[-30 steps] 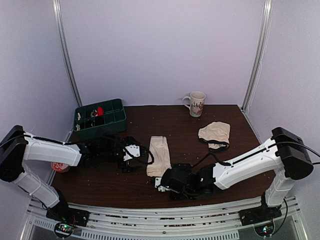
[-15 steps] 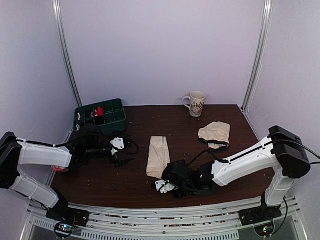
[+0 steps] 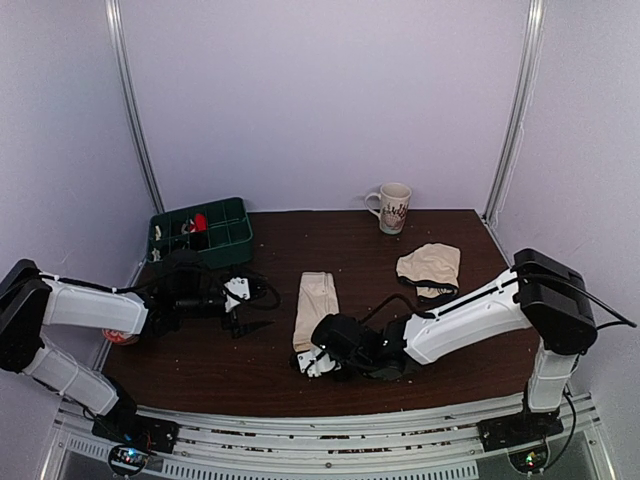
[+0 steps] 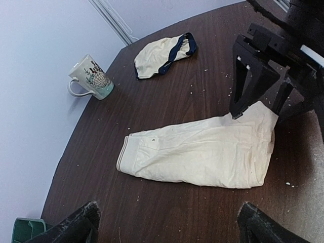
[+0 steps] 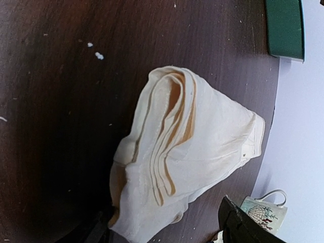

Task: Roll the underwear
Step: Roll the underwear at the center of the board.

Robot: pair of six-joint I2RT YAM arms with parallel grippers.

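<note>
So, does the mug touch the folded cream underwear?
No, the mug stands apart from the folded cream underwear, with bare brown table between them.

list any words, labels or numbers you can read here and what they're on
No text can be read in any view.
Mug: a printed drawing, no legible letters.
Red and white disc: mostly hidden, too small to read.
</note>
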